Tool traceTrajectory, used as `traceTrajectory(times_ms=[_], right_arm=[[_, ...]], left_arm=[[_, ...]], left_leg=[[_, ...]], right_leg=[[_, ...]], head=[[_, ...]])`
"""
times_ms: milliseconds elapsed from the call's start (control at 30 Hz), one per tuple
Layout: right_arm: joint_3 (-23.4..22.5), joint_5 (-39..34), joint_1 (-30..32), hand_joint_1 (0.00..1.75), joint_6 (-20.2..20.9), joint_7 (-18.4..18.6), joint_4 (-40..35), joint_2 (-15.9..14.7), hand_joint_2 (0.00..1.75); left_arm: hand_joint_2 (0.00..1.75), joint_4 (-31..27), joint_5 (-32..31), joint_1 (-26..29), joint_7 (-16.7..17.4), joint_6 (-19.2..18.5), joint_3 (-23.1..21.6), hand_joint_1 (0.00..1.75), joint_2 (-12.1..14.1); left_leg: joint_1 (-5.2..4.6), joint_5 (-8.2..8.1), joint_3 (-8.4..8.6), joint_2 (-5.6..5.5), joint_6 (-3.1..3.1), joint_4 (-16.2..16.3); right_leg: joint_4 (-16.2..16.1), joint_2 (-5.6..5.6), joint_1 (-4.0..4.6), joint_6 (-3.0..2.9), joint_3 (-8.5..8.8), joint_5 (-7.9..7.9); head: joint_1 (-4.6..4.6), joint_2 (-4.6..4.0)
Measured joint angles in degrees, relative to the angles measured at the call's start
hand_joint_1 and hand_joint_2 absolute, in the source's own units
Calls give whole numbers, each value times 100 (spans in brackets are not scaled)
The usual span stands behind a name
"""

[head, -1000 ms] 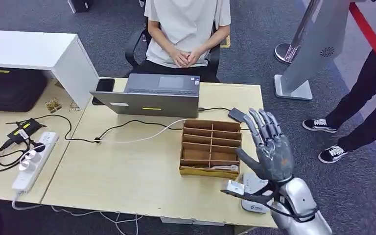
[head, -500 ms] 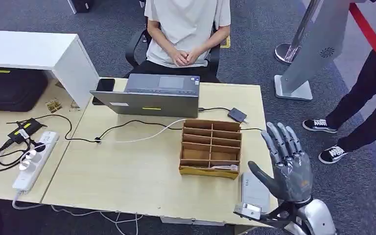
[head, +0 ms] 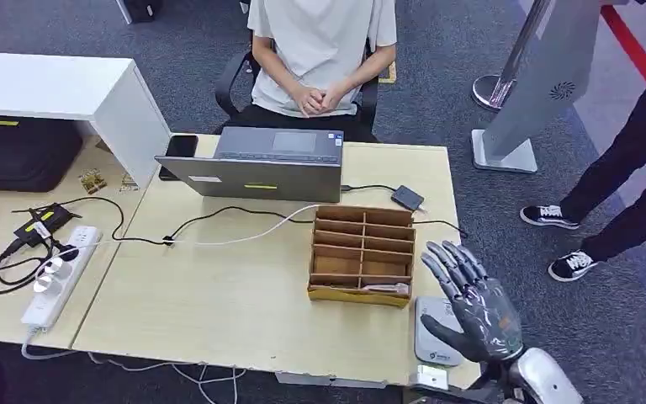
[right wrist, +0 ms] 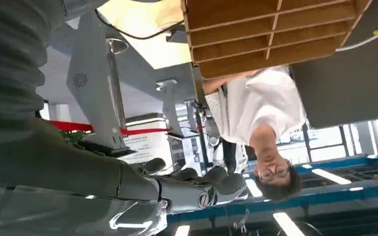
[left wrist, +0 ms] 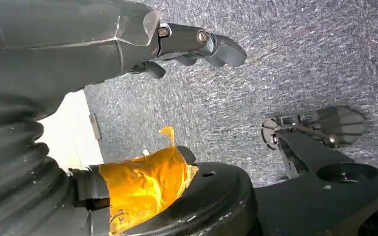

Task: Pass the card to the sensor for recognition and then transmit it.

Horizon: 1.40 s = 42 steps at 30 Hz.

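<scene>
The right hand [head: 475,305] hovered palm-forward with its fingers spread and nothing in it, above the near right corner of the tabletop [head: 219,295], partly over the grey sensor [head: 431,331] that lay flat there. Just beside the sensor stood the wooden divided box [head: 360,252], with a pale card [head: 377,289] lying in its nearest compartment. Behind the box sat an open laptop [head: 256,168], its cables trailing across the wood, and a seated person [head: 320,50] faced the robot with hands clasped. The left hand [left wrist: 197,44] hung over grey carpet, fingers loosely curled and holding nothing.
</scene>
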Motion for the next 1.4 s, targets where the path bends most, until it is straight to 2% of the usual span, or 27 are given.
traceTrajectory(times_ms=[133,267,367,600,667,700,733,833,1133,1400], right_arm=[[98,131,28,0,-190,70,105,24,175],[186,431,43,0,-497,184,280,173,175],[282,792,42,0,-943,337,571,422,175],[299,886,41,0,-1016,361,631,482,175],[308,1146,43,0,-1095,370,776,663,175],[273,1386,49,0,-1113,273,962,984,175],[105,1552,60,0,-1117,127,1258,1444,175],[-46,1655,60,0,-1124,37,1482,1705,175],[-249,1720,57,0,-1124,-2,1795,2033,175],[-675,2177,-14,0,-1124,2,2020,2448,175]], left_arm=[[175,0,0,0,0,4,0,0,-2],[175,0,-26,-2,0,17,0,0,-4],[175,0,-70,-2,0,28,0,0,-13],[175,0,-76,-3,2,33,0,0,-15],[175,0,-92,-4,13,37,0,0,-22],[175,0,-124,-4,15,39,0,0,-28],[175,0,-170,-5,15,39,0,0,-37],[175,0,-188,-5,15,39,0,0,-52],[175,0,-201,-8,15,39,0,0,-57],[175,0,-295,-11,48,33,-7,0,-59]], left_leg=[[1,0,-1,0,0,-2],[1,0,0,1,0,-2],[1,0,0,1,0,-2],[1,0,0,1,0,-2],[1,2,0,1,-2,-2],[3,2,0,1,-3,-2],[3,2,0,2,-3,-2],[3,2,0,1,-3,-2],[2,2,0,1,-3,-2],[3,3,0,2,-5,-2]], right_leg=[[0,0,1,-1,0,-1],[0,1,1,-1,0,-1],[1,1,1,-1,0,-1],[1,1,1,-1,0,-1],[1,1,1,-1,0,-1],[1,1,2,-1,0,-1],[2,3,2,-1,0,-1],[2,2,2,-1,0,-1],[2,3,1,-1,0,-1],[3,3,2,-1,0,-1]], head=[[-2,0],[-2,0],[0,0],[-2,0],[-2,0],[0,0],[-2,0],[0,0],[0,0],[0,0]])
